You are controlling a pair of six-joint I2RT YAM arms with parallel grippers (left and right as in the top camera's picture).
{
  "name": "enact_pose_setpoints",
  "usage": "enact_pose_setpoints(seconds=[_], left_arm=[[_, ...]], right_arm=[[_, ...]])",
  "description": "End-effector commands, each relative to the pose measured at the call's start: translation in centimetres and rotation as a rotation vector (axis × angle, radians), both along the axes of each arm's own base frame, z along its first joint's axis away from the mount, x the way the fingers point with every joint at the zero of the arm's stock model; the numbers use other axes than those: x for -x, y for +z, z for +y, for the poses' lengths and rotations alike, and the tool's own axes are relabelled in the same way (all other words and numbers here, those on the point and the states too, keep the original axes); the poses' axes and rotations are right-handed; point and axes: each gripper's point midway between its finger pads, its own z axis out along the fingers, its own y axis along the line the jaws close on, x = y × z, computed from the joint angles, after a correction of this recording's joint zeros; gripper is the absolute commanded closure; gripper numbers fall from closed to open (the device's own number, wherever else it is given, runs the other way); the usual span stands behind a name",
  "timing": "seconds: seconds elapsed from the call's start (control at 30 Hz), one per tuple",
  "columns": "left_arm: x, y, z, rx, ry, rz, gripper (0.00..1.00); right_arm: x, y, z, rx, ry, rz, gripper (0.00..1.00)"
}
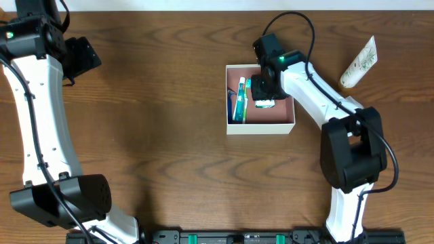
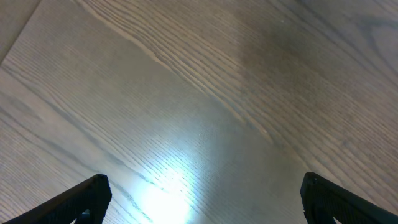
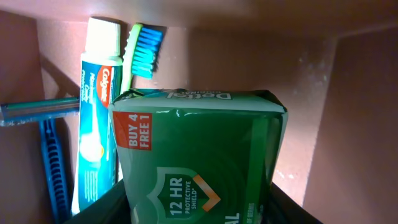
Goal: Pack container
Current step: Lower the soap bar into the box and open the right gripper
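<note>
The container [image 1: 285, 125] is a square white-walled box with a pink-brown inside, right of the table's middle. In it lie a toothpaste tube [image 3: 93, 124], a green toothbrush [image 3: 140, 50] and a blue razor [image 3: 53, 162] along its left side. My right gripper [image 1: 263, 91] is inside the container, opening around a green soap pack [image 3: 199, 162] marked "12 HR". The pack also shows in the overhead view [image 1: 263, 104]. My left gripper [image 2: 202, 199] is open and empty over bare wood at the far left.
A white tube with a leaf print [image 1: 358, 62] lies on the table at the back right, outside the container. The container's right inner wall stands clear of the soap pack.
</note>
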Motion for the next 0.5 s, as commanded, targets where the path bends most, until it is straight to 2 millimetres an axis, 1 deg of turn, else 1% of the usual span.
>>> enact_pose_setpoints(seconds=[0.0, 0.17, 0.33, 0.47], left_arm=[[0.1, -0.5, 0.3, -0.003, 0.009, 0.019, 0.02], [0.1, -0.5, 0.3, -0.003, 0.008, 0.019, 0.02], [0.1, -0.5, 0.3, -0.003, 0.008, 0.019, 0.02], [0.1, -0.5, 0.3, -0.003, 0.008, 0.019, 0.02]], right_arm=[[0.7, -2.2, 0.6, 0.018, 0.032, 0.045, 0.52], [0.5, -3.2, 0.6, 0.020, 0.031, 0.051, 0.52], [-0.2, -3.3, 1.0, 0.008, 0.032, 0.023, 0.52], [-0.3, -3.3, 1.3, -0.008, 0.026, 0.022, 0.52]])
